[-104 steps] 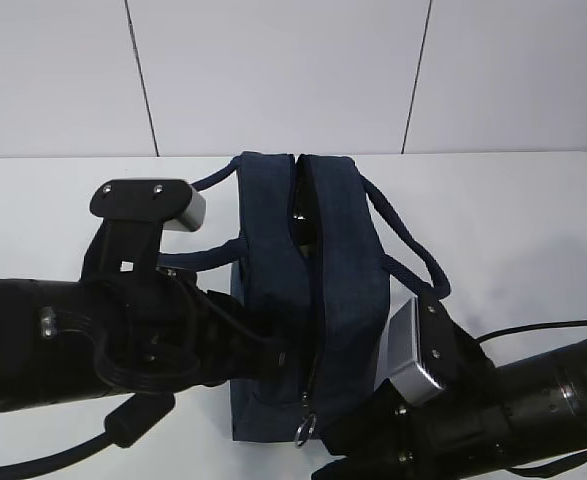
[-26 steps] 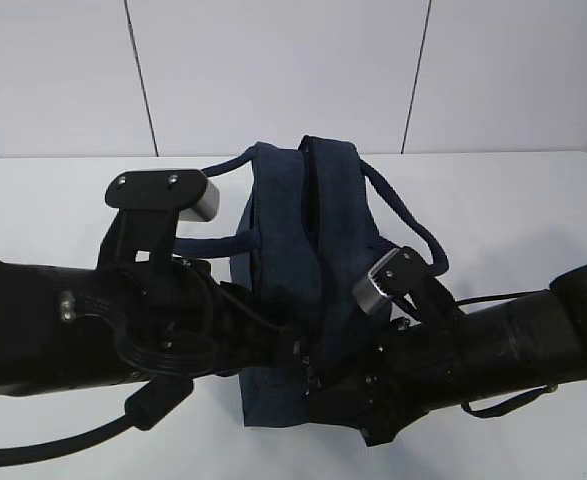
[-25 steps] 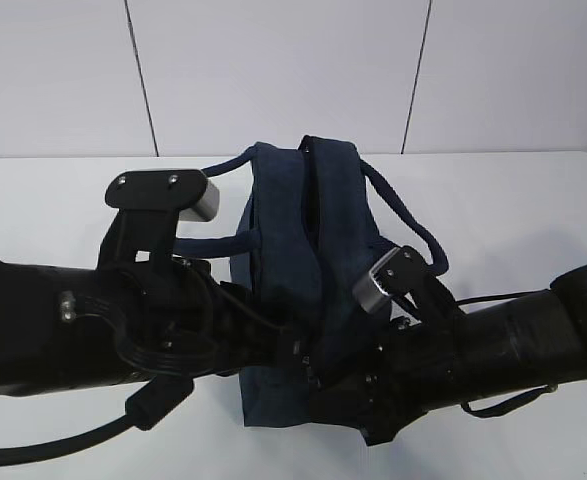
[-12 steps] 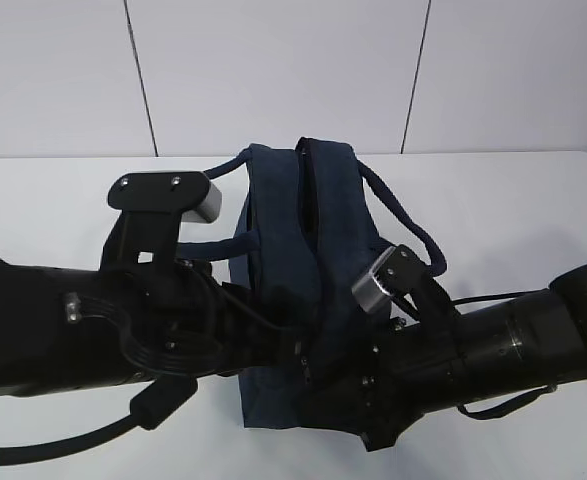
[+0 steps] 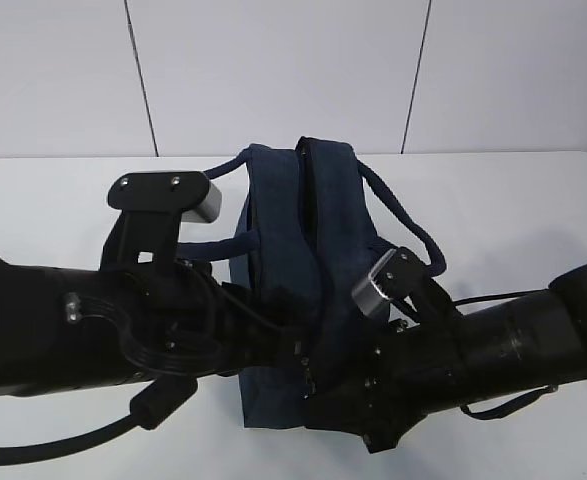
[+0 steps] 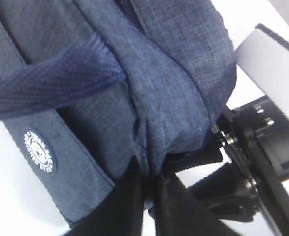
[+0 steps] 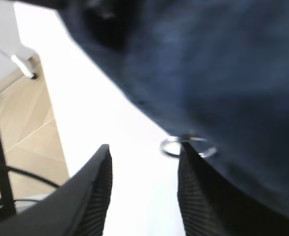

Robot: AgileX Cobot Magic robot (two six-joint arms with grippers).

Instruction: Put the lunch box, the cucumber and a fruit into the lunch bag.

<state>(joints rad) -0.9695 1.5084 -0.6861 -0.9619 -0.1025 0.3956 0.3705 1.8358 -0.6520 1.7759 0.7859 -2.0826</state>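
Two arms had crowded the lunch bag (image 5: 303, 250) on the white table (image 5: 63, 190), its top seam puckered upward since a few seconds earlier. The left claw (image 6: 146, 189) was pinched tight on a fold of the bag's fabric. The right claw (image 7: 144, 162) had swung in, fingers parted beside the zip ring (image 7: 187, 146), gripping nothing. Opening looked under way; the lunch box, cucumber and fruit were out of sight.

Both black arms reach low toward the dark navy fabric lunch bag (image 5: 308, 260). Left gripper (image 6: 149, 189) pinches its fabric, jaws closed; right gripper (image 7: 144, 184) stands parted beside it.
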